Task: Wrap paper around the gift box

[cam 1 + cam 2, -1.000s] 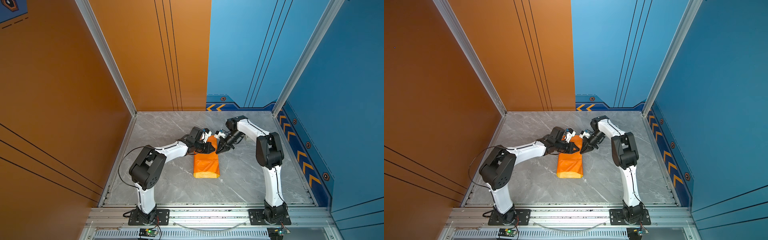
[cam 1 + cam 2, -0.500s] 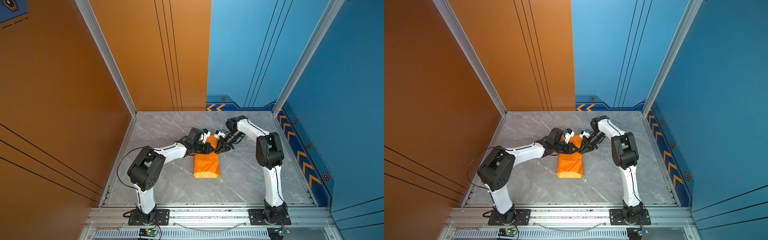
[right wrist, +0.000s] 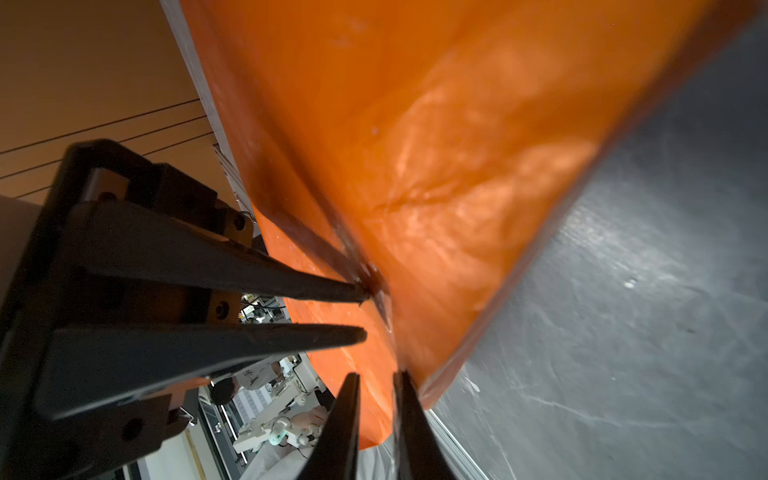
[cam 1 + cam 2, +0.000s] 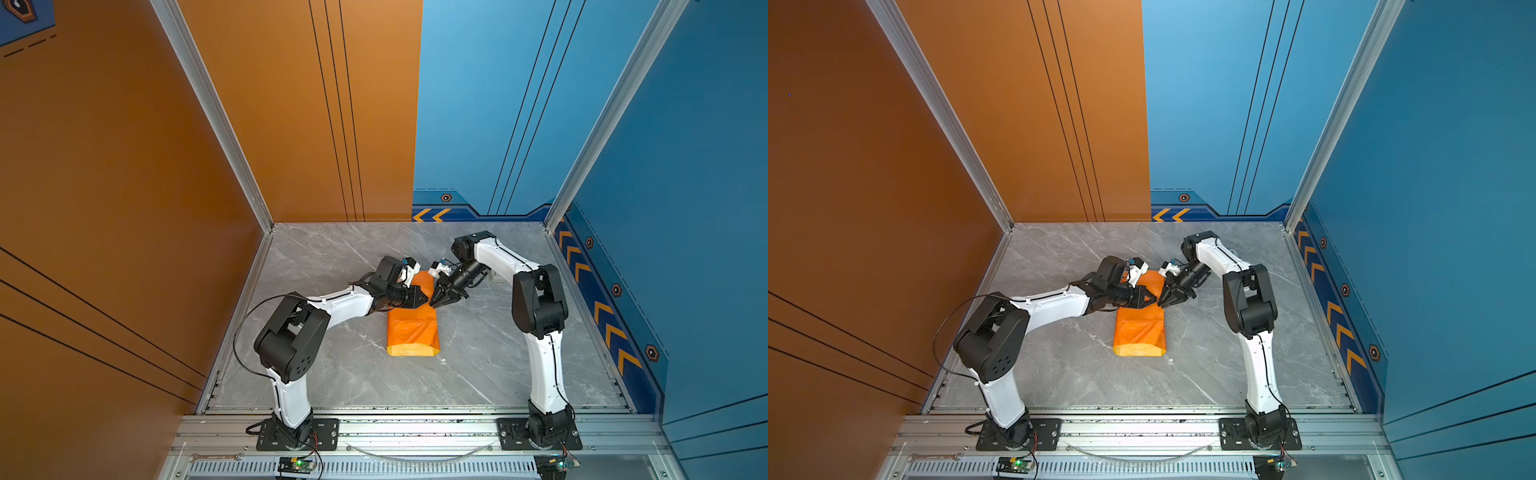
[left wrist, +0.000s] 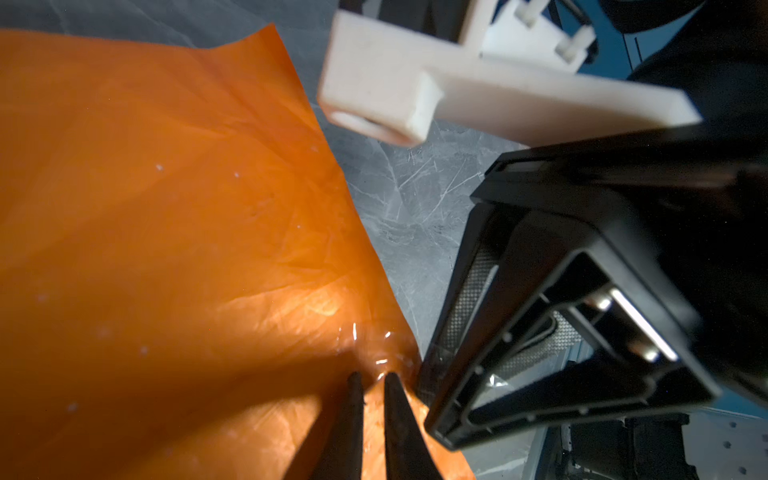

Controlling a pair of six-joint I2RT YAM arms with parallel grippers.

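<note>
The paper (image 4: 413,332) (image 4: 1140,332) lies orange side out as a long wrapped parcel in the middle of the table. The gift box is hidden inside it. My left gripper (image 4: 424,298) (image 4: 1154,300) and right gripper (image 4: 433,303) (image 4: 1162,305) meet tip to tip over the parcel's far half. In the left wrist view, the left gripper (image 5: 372,377) has its tips on the paper (image 5: 166,208) at a glinting strip of clear tape, a narrow gap between them. In the right wrist view, the right gripper (image 3: 376,376) also stands narrowly parted beside the paper's (image 3: 457,145) edge.
A small white-grey object (image 4: 494,277) sits partly hidden behind my right forearm. The grey marble table (image 4: 478,374) is closed in by orange and blue walls on three sides. A wrench (image 4: 216,457) lies on the front rail.
Both grippers stay at the parcel's far half. The right gripper's tips have parted slightly. The parcel has not moved.
</note>
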